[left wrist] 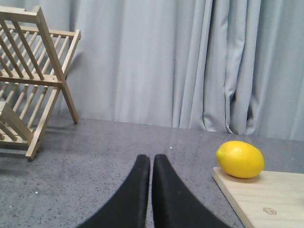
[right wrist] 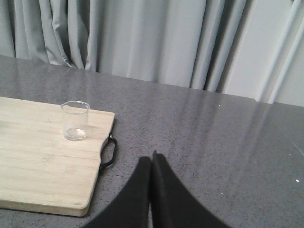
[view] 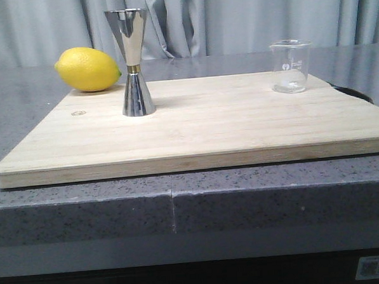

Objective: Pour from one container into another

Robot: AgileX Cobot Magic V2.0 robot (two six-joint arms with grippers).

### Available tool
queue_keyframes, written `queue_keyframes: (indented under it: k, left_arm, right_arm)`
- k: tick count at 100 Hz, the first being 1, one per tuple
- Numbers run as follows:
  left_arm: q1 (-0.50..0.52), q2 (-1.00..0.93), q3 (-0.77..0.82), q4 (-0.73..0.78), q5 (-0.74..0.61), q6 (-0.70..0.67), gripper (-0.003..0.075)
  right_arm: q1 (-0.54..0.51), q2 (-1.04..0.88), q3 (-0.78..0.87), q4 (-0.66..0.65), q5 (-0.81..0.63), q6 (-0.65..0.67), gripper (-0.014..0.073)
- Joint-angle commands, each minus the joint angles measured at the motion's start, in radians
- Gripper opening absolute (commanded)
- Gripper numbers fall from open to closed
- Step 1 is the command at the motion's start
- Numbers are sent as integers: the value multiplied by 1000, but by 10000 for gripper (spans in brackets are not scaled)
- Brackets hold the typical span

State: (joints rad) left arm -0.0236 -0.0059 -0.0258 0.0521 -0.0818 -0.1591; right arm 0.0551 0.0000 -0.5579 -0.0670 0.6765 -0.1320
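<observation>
Beaker (view: 291,66) and jigger (view: 130,62) both stand upright on the wooden cutting board (view: 201,125), long axes vertical and mouths up, well apart from each other. Nearest the front edge of the board comes the jigger, on the board's left part: a steel hourglass shape with a thin gold band at its narrow waist, wide cup on top. Whether anything is in its upper cup cannot be told, since its inside is hidden from the front view. Farther back, near the board's right rear corner, sits the clear glass beaker, shorter than the jigger, with faint white printed marks on its wall; it looks empty or nearly so, and which way its pour lip points is too faint to read. Beside that corner a dark handle (right wrist: 108,152) sticks out from the board's edge. At the board's left rear corner a yellow lemon (view: 88,69) rests on its side, touching the board.

Left gripper (left wrist: 151,159) hangs over the grey counter (left wrist: 95,156) off the board's left side, black fingers pressed together and holding nothing. Right gripper (right wrist: 151,159) hangs over the counter off the board's right side, fingers likewise together and bare. Beyond the left gripper stands a wooden rack (left wrist: 33,80), and grey curtains (left wrist: 190,61) hang behind everything.
</observation>
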Motion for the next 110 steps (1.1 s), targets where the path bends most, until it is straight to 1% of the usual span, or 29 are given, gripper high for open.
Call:
queue_keyframes:
  k: [1, 9, 46, 110]
  left_arm:
    - [-9, -22, 32, 5, -158, -24, -19]
    - [-9, -22, 58, 5, -158, -46, -19]
    - [-18, -22, 58, 5, -97, -46, -19]
    - [-18, -22, 58, 5, -97, -46, -19]
  right_arm:
    - [-6, 16, -17, -3, -77, 2, -58]
    - [-6, 16, -17, -3, -77, 2, -58]
    - [-6, 16, -17, -3, -77, 2, -58]
    - [-6, 16, -17, -3, -77, 2, -58]
